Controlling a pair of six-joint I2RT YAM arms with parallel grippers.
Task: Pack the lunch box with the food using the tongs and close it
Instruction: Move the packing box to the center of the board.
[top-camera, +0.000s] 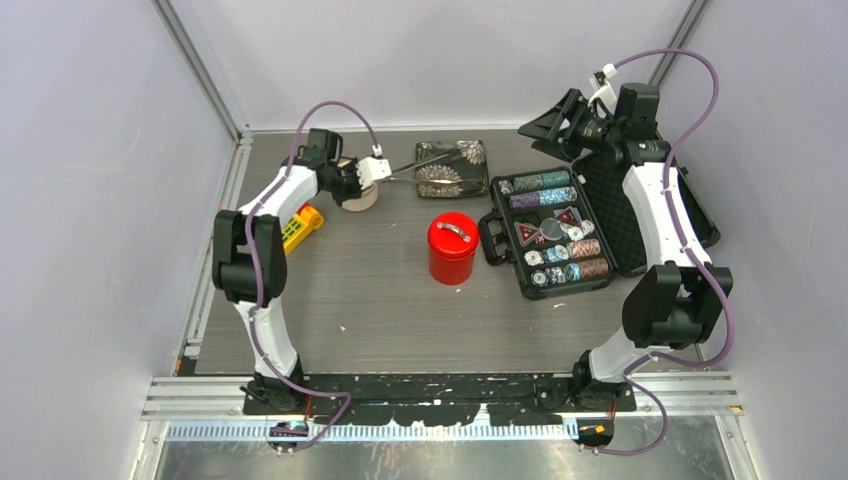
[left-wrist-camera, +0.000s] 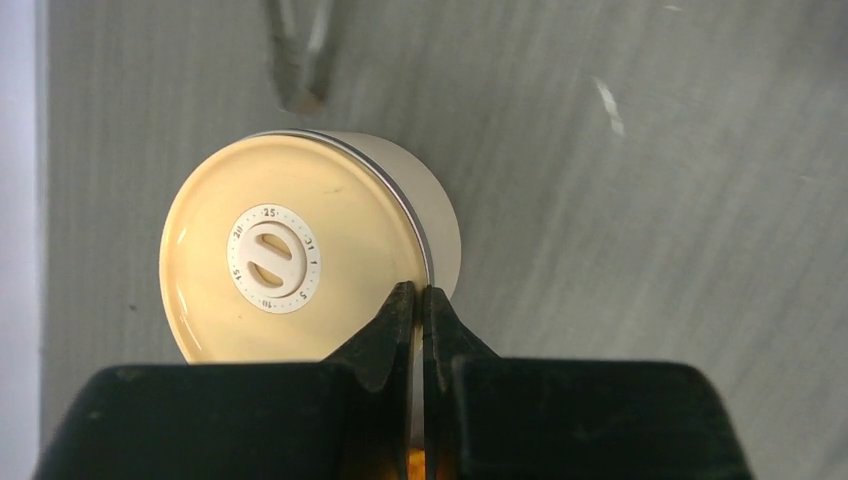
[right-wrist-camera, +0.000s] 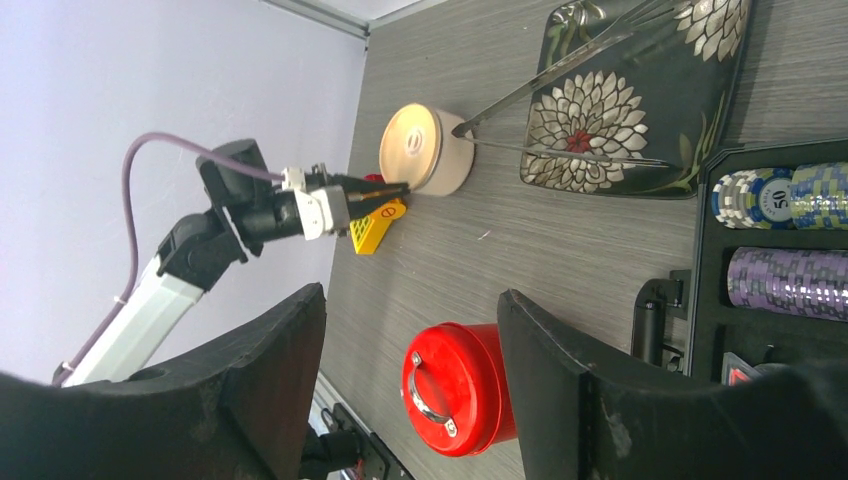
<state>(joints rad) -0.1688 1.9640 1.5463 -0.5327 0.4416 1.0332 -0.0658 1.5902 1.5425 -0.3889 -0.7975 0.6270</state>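
The left gripper (left-wrist-camera: 420, 292) is shut, its two black fingers (left-wrist-camera: 385, 340) pressed together with only a thin slit between them and the tub's rim in their hold. The tips hang right at the near rim of the tub (left-wrist-camera: 437, 215), at the seam where the beige lid (left-wrist-camera: 200, 250) meets the cream wall. The lid is on the tub, and a white dial (left-wrist-camera: 272, 260) ringed with numbers sits at its centre.

The tub stands at the far left of the table (top-camera: 380, 320). Just beyond it lies the joined end of the tongs (right-wrist-camera: 545, 77). Their two thin arms spread away from the tub and rest across the dark flowered tray (right-wrist-camera: 620, 120) beside it. On the tub's other side, near the left wall, lies a yellow and red block (right-wrist-camera: 372, 228), partly hidden by the left arm.

The red canister (right-wrist-camera: 460, 390) stands upright in the middle of the table, well apart from the tub, with its handled lid on. To its right an open black case (top-camera: 608, 225) holds rows of chips.

The right gripper (right-wrist-camera: 410, 300) is raised at the far right with its fingers wide apart and nothing between them.
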